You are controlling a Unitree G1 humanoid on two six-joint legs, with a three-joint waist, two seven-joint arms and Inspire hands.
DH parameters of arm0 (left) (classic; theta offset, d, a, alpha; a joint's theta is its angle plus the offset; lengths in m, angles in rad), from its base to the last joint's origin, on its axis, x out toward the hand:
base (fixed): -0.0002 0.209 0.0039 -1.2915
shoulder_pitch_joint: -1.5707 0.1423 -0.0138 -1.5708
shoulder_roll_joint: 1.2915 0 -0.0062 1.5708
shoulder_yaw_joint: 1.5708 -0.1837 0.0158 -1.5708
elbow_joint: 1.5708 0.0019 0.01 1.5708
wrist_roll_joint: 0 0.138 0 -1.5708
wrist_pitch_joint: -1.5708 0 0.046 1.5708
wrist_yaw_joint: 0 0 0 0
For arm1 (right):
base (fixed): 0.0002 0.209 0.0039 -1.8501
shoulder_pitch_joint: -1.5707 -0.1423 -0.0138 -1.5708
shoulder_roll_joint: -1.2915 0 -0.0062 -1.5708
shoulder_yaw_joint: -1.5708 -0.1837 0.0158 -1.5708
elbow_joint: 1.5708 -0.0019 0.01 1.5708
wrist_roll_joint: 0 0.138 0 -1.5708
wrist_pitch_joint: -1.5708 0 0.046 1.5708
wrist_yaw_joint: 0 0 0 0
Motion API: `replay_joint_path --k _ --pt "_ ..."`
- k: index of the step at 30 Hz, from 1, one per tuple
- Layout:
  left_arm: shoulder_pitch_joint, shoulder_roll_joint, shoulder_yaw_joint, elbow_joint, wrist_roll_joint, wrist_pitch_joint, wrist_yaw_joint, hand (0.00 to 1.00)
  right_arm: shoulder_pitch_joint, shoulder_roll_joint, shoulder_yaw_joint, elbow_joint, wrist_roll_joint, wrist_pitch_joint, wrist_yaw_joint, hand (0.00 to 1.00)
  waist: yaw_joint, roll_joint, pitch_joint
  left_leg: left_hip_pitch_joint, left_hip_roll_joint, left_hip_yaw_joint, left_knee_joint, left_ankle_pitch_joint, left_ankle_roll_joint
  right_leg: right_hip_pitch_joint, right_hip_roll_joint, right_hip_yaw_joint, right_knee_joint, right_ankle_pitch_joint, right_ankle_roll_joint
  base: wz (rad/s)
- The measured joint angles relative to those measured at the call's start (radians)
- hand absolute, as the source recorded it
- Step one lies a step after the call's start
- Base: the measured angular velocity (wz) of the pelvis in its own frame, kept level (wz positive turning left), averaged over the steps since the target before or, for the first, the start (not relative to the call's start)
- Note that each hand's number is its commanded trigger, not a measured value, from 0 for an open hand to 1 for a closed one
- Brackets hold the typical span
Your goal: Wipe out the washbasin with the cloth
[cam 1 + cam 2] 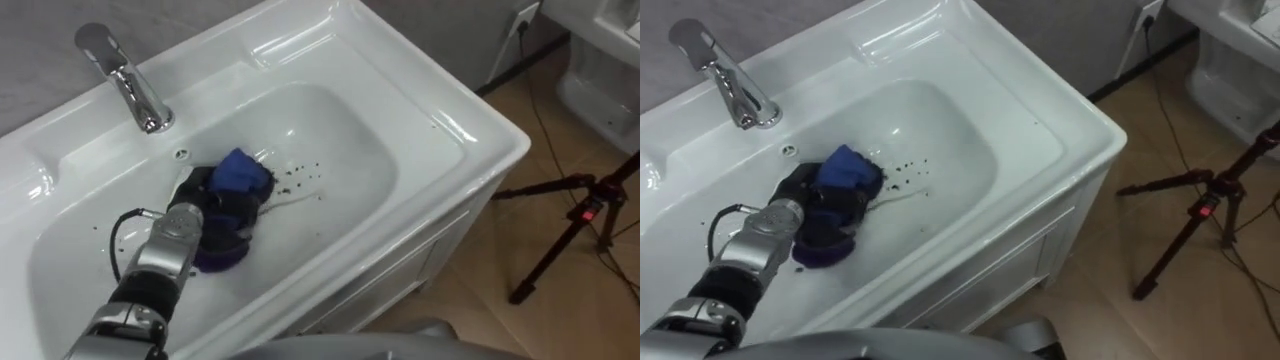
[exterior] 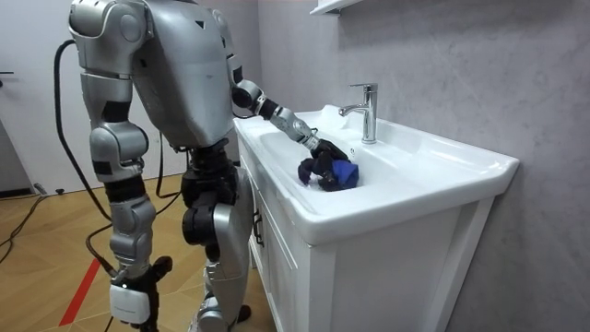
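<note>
A white basin (image 1: pixel 400 150) is set in a white vanity, with a chrome faucet (image 1: pixel 125 80) on its back ledge. My left hand (image 1: pixel 215 215), black, is down in the bowl near the faucet side, its fingers curled round a blue cloth (image 1: pixel 240 172) that it presses on the bowl's floor. Dark specks (image 1: pixel 295 178) and a thin streak lie on the white just to the right of the cloth. In the room view I stand at the vanity's front with the left arm stretched into the basin (image 2: pixel 415 171). My right hand (image 2: pixel 129 300) hangs low at my side.
A black tripod (image 1: pixel 575 215) stands on the wooden floor to the right of the vanity, with cables trailing to a wall socket (image 1: pixel 525 15). A small overflow hole (image 1: pixel 181 153) sits below the faucet. A shelf (image 2: pixel 332 7) hangs on the wall above the faucet.
</note>
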Motion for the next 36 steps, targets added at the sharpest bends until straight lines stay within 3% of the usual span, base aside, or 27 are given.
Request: replay_joint_path --k 5,11,16,21,24,36 --pt "-0.044 -0.001 -0.067 0.005 -0.023 -0.012 0.002 1.00 -0.021 0.002 -0.007 -0.002 0.008 -0.002 -0.008 0.00 -0.025 0.000 0.0010 -0.002 0.000 0.010 0.000 0.000 0.000 -0.002 0.000 0.004 -0.003 0.003 0.000 -0.01" --pt "-0.055 -0.001 -0.095 0.004 -0.022 -0.014 0.019 1.00 -0.027 0.002 -0.005 0.004 0.007 -0.002 -0.001 0.00 -0.028 0.000 0.0010 -0.005 -0.002 0.032 0.004 0.001 0.001 -0.005 -0.005 0.011 -0.004 0.005 0.004 0.00" --pt "-0.058 -0.003 -0.138 -0.018 -0.020 -0.013 0.044 1.00 -0.035 0.001 0.006 0.014 0.001 -0.002 0.001 0.00 -0.051 0.004 0.0037 -0.006 -0.001 0.035 0.005 0.002 0.004 -0.004 -0.009 0.015 -0.004 0.008 0.009 0.00" --pt "-0.076 -0.008 -0.195 -0.083 -0.020 0.007 0.044 1.00 -0.035 0.001 0.008 0.023 0.002 -0.002 0.000 0.00 -0.062 0.016 0.0068 -0.022 -0.001 0.039 0.007 0.002 0.012 -0.019 -0.011 0.017 -0.001 0.012 0.013 0.01" --pt "-0.080 -0.008 -0.212 -0.114 -0.017 0.025 0.043 1.00 -0.035 -0.002 0.029 0.024 0.004 -0.001 0.007 0.00 -0.067 0.018 0.0069 -0.026 -0.001 0.039 0.004 0.001 0.013 -0.019 -0.010 0.015 -0.002 0.012 0.013 0.04" --pt "-0.083 -0.007 -0.226 -0.135 -0.022 0.029 0.032 1.00 -0.068 -0.010 0.094 0.017 0.007 -0.002 0.020 0.00 -0.077 0.019 0.0064 -0.030 -0.003 0.030 0.004 0.000 0.016 -0.012 -0.013 0.011 -0.005 0.018 0.014 0.03"
